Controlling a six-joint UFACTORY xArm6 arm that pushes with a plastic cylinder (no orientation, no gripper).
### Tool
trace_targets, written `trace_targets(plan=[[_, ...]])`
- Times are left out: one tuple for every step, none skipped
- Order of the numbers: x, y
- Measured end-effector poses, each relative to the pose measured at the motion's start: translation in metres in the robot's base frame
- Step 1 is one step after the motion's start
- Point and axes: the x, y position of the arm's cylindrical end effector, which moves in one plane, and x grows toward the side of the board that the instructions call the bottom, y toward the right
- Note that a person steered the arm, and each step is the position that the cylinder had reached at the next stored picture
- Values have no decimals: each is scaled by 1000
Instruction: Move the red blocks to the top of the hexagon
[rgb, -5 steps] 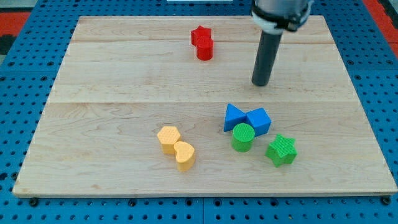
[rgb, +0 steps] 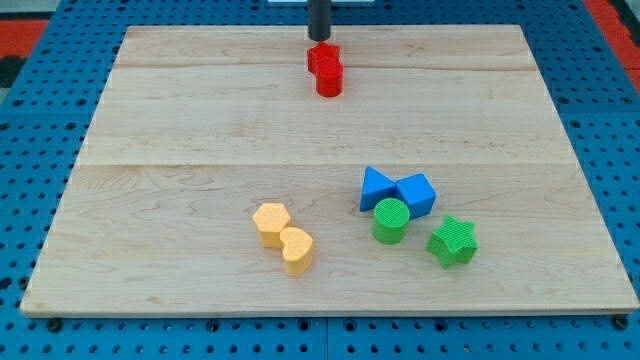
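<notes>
The bench (rgb: 200, 120) was a pale wooden board resting on a blue perforated surface (rgb: 40, 200).

Toward the near edge, left of centre, stood the yellow hexagon block (rgb: 271, 223). A yellow heart-shaped block (rgb: 297, 249) touched it on the side toward the near right corner.

Close to the far edge, near its middle, the two task items stood together. The red star block (rgb: 322, 57) lay nearest the far edge, and the red cylinder block (rgb: 329, 80) touched it on the side toward the near edge. Both red blocks were well apart from the yellow hexagon block, across most of the bench depth.

The tip (rgb: 318, 39) of the dark rod stood at the far edge, just beside the red star block on its far side; contact between the two could not be confirmed. The arm carried no fingers, so no released or clenched state applied, and nothing was grasped.

Right of centre, toward the near edge, four blocks formed a cluster. The blue triangular block (rgb: 376, 188) touched the blue cube-like block (rgb: 416, 193). The green cylinder block (rgb: 391, 220) sat just below both, touching them. The green star block (rgb: 452, 241) lay just beside the cylinder, nearest the right edge.
</notes>
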Motion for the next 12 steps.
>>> trace_targets(plan=[[33,-1],[57,19],[96,27],[109,18],[76,-5],[46,14],[93,36],[134,43],[170,45],[185,37],[204,44],[220,66]])
